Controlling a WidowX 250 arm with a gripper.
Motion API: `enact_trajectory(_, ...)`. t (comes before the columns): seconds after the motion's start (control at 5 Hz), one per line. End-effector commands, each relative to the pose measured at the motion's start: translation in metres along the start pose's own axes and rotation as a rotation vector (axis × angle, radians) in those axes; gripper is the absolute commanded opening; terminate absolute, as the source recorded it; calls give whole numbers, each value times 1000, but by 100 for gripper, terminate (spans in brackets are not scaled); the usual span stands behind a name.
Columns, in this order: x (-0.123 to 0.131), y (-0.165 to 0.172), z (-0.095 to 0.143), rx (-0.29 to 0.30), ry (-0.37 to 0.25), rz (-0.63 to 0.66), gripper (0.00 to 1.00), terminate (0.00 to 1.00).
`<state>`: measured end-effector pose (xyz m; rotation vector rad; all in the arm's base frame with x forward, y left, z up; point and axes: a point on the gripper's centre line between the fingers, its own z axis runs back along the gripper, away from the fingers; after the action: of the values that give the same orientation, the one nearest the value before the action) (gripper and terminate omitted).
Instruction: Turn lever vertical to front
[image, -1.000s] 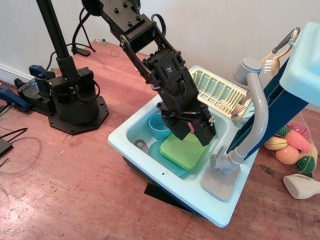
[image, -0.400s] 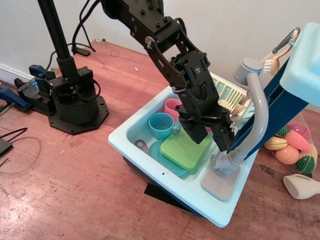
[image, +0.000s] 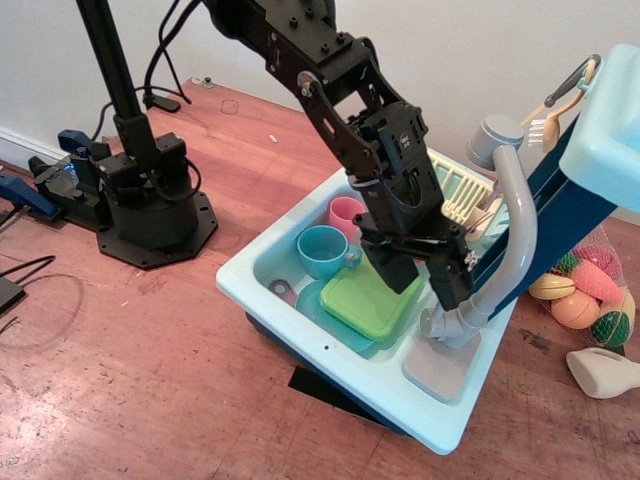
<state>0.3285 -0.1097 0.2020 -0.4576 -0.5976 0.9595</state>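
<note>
While the lever (image: 512, 235) stands at the sink's right rim, pipe rising tall w/ round head up top and short stub (image: 433, 322) at its base pointing left, it looks unturned vs 1 s ago — same pose in all three views. What changes is the gripper (image: 440, 285): a sec ago it hangs over the green plate (image: 372, 300) mid-basin; now it sits further right, fingertips low and just beside the stub, right finger (image: 452, 282) close against the base joint. Jaws stand partly apart w/ nothing held; whether a finger already touches the stub, can't tell, the arm blocks it.

Meaning for the task: approach looks about done, turning not yet begun. Judging from this, next step is a push or pinch on the stub to swing it toward the near edge.

Outward: blue cup (image: 324, 250) and pink cup (image: 346, 212) in the basin left of the plate, now uncovered by the arm; rack (image: 462, 190) far side; brush (image: 545, 122) hangs up right; net of toy food (image: 590, 290) on the floor at right.
</note>
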Motion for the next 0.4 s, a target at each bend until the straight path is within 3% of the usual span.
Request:
enact_trajectory(0.0,2,-2,-3,95,110,7,100,0)
enact_trajectory(0.2,-5,3,-20,103,137,7,100,0)
